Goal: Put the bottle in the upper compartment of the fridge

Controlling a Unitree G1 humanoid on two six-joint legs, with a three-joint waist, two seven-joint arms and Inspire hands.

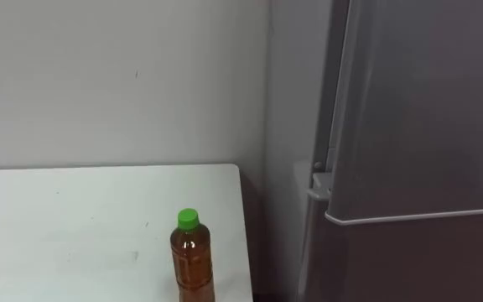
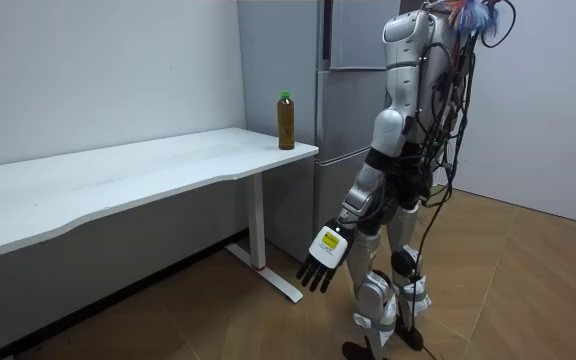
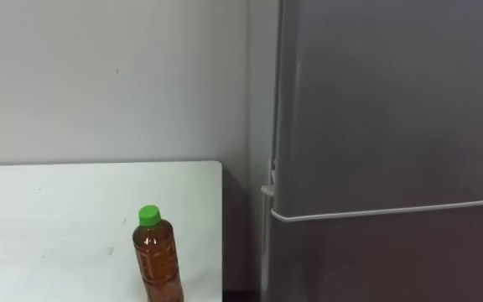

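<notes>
The bottle (image 1: 193,260) stands upright at the lower middle of the left eye view, green cap up. It rests on the white surface (image 1: 74,218) close to the right-hand edge, the edge nearest the fridge (image 1: 426,109). The fridge takes up the right side of the frame. Its upper door is closed, and a pale seam low on the right marks where the lower door begins.

In the room view the robot stands facing the fridge. Its left hand (image 2: 323,260) hangs at its side in the lower middle of the frame, with the fingers loose, spread and holding nothing. From that hand the bottle lies up and to the room view's left, above the level of the surface's top. The left arm looks like the nearer one for a side grasp around the upright body.
</notes>
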